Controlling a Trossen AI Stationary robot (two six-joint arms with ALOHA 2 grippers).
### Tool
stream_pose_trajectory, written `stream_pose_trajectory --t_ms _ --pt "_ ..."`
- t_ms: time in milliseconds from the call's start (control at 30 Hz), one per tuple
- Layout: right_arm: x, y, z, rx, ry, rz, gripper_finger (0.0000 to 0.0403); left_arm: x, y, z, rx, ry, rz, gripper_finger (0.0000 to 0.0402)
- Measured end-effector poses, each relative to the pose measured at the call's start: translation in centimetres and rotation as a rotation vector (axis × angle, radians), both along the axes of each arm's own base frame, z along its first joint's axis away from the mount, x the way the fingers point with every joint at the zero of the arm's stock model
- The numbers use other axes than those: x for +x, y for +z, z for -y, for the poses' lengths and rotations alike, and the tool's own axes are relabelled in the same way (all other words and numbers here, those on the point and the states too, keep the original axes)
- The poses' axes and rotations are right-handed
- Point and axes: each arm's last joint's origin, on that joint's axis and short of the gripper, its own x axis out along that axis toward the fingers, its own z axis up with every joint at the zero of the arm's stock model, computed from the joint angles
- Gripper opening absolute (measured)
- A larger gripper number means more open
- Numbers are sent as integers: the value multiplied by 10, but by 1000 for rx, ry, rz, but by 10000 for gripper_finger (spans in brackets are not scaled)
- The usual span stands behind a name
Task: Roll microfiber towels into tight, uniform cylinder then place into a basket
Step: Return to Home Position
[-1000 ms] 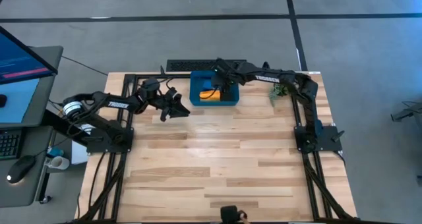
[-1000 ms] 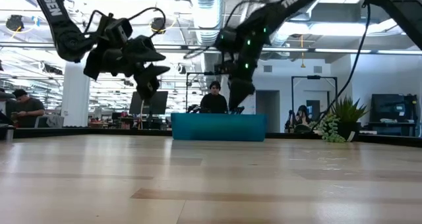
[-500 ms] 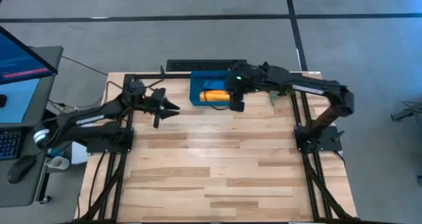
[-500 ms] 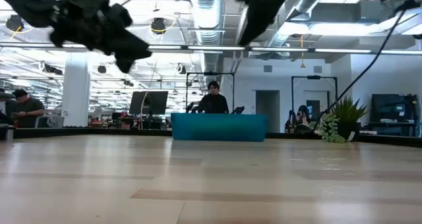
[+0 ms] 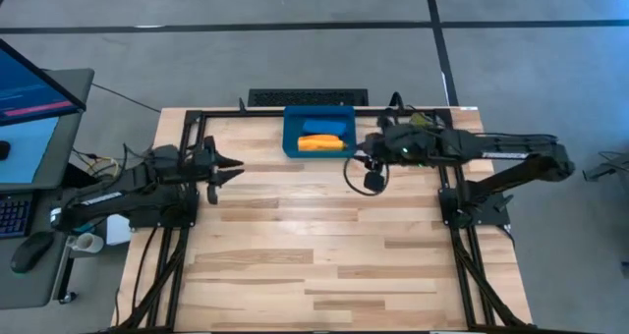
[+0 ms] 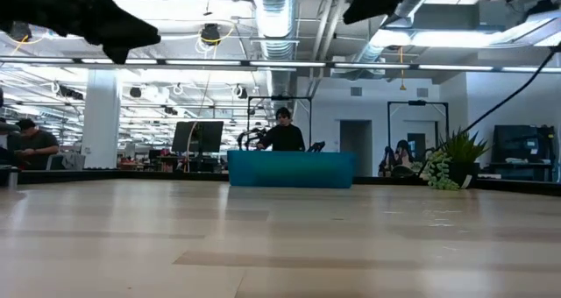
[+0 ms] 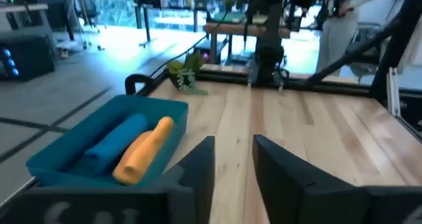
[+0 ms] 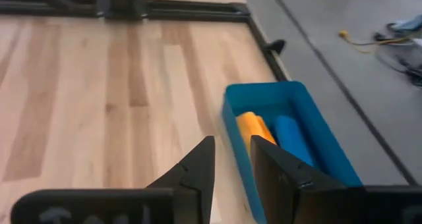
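Both towels lie rolled up inside the basket (image 5: pixel 288 133). The orange towel (image 5: pixel 319 143) is on the side of the basket that faces the open worktop (image 5: pixel 324 246). The blue towel (image 5: pixel 319 127) is on the basket's far side, right against the orange one.

My left pincer (image 7: pixel 234 141) hangs to the left of the basket, well apart from it. Its fingers are a little spread and hold nothing. My right pincer (image 8: pixel 232 141) hangs near the basket's right side, also a little spread and empty.

I think the rolls are soft and light, and they could spring open. If I had to lift one, I would pinch it across the middle, so the loose edge gets pressed shut.
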Motion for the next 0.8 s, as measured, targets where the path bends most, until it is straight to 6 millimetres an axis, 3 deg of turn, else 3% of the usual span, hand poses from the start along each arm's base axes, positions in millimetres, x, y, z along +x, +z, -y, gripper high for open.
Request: stream_pose_trajectory --t_ms 267,500,800 --pt "-24 -21 -19 -34 -119 63 118 0 -43 12 -15 -41 75 6" --pt "-52 -32 -27 -39 -215 122 118 -3 -66 20 25 -40 81 2" --pt "-73 -67 -39 31 -192 252 118 -7 -67 29 35 -79 113 0"
